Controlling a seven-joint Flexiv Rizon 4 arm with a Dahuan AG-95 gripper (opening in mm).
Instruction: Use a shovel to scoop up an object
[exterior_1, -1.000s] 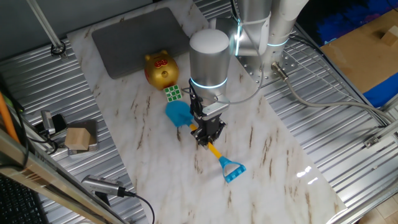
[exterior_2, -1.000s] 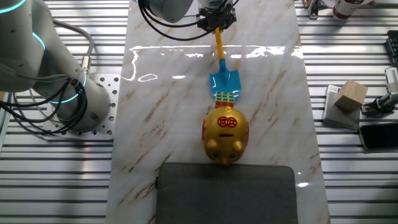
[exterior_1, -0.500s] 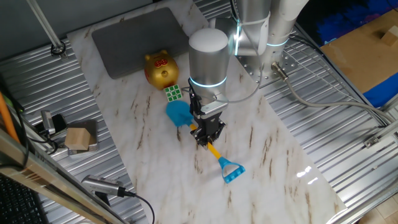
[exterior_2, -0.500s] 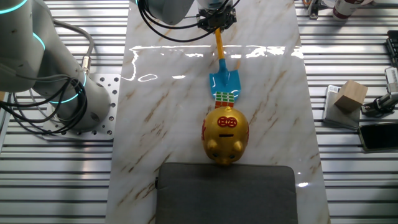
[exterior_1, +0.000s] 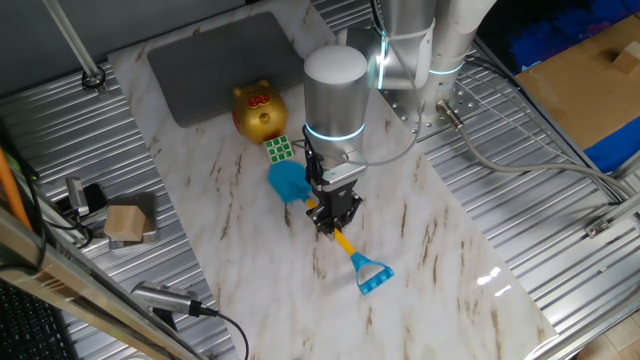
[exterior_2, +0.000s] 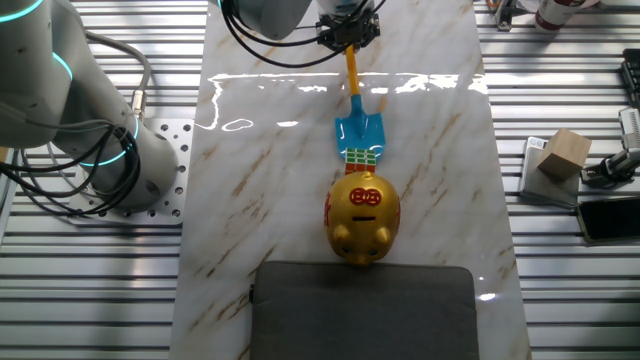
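The shovel (exterior_1: 288, 183) lies low over the marble table, its light-blue blade (exterior_2: 359, 130) pointing at the small puzzle cube (exterior_1: 279, 150), which rests against the golden pig bank. In the other fixed view the blade's front edge touches the cube (exterior_2: 362, 157). My gripper (exterior_1: 331, 218) is shut on the yellow shaft (exterior_2: 352, 72) about midway, with the blue D-shaped loop (exterior_1: 372, 273) sticking out behind it. At the top edge of the other fixed view the gripper (exterior_2: 348, 33) is partly cut off.
A golden pig bank (exterior_1: 258, 111) stands just behind the cube, and a dark grey mat (exterior_1: 222, 62) lies beyond it. A tan wooden block (exterior_1: 126, 223) sits off the marble slab on the ribbed metal surface. Cables and the arm's base (exterior_2: 100, 130) flank the table.
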